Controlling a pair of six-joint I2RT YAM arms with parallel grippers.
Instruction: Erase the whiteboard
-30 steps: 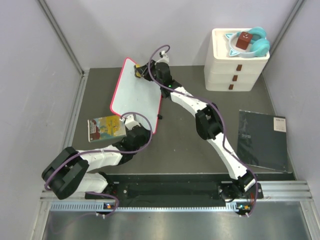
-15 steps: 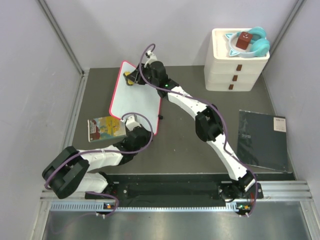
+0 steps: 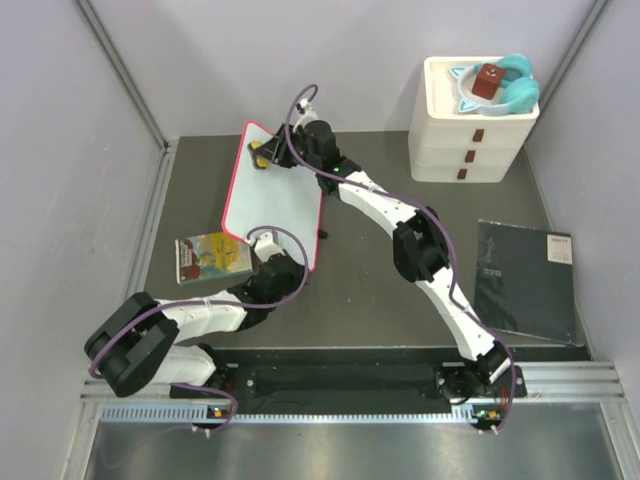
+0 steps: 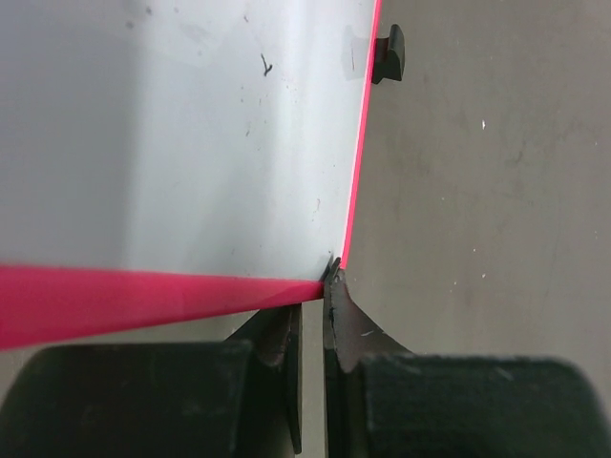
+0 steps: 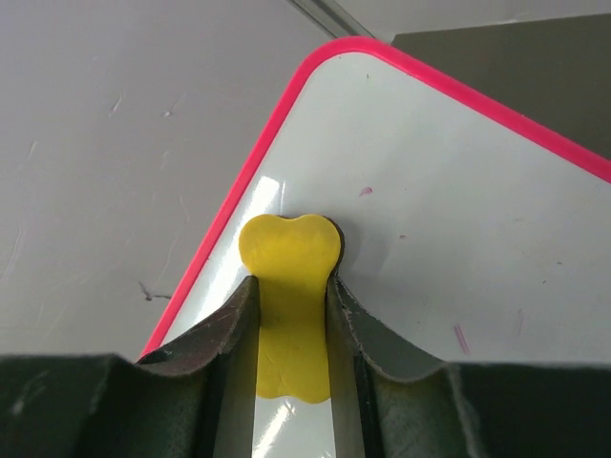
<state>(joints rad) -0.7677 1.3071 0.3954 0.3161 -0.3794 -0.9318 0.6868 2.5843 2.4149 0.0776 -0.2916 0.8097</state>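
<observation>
While the left pincer (image 4: 326,286) is nipped shut on the near right corner of the whiteboard (image 3: 275,205), seemingly steadying it, the wiping step looks under way. The board lies on the left of the bench (image 3: 380,285), long axis running near to far, its far end leaning slightly right. At its far left corner the right pincer (image 5: 291,301) clamps a yellow eraser (image 5: 289,250) against the surface; next, I'd guess, a sweep across the faint leftover marks.
</observation>
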